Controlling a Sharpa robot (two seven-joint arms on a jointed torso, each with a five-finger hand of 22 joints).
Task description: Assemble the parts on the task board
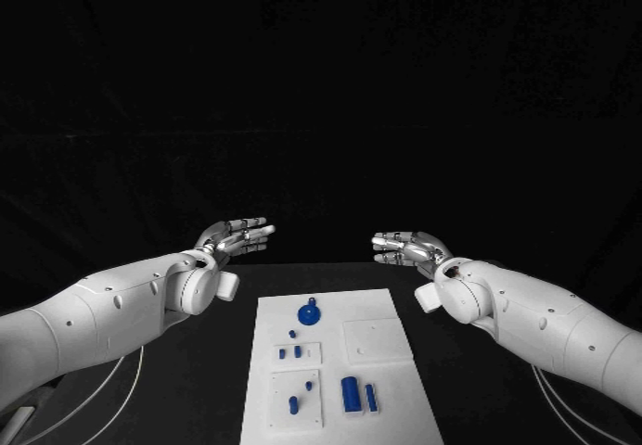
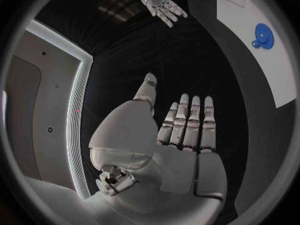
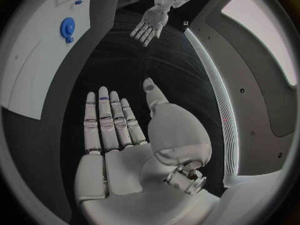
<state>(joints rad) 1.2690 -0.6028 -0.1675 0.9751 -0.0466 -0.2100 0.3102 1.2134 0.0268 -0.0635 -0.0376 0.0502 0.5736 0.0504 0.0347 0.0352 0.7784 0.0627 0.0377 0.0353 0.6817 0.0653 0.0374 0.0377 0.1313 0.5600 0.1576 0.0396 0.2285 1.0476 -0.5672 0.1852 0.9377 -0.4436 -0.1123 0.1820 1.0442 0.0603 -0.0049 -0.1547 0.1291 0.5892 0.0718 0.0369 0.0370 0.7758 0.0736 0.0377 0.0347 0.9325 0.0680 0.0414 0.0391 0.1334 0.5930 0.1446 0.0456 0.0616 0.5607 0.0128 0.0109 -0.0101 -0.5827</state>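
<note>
My left hand (image 1: pixel 241 235) is raised beyond the far edge of the board (image 1: pixel 381 306), off its left corner, palm turned inward, fingers (image 2: pixel 187 120) straight and side by side with the thumb apart; it holds nothing. The board lies lengthwise on the black tabletop (image 1: pixel 468 408) between my two arms. On it, near the far end, sits a round blue part (image 1: pixel 309 315); nearer me are small blue pieces (image 1: pixel 288 352) in a recessed square, more blue pieces (image 1: pixel 301 394) in a second recess, and two upright-looking blue bars (image 1: pixel 357 395) just beside that. My right hand (image 1: pixel 408 247) is raised off the board's far right corner, facing my left hand and well apart from it, fingers (image 3: pixel 109 120) extended, thumb out, holding nothing.
</note>
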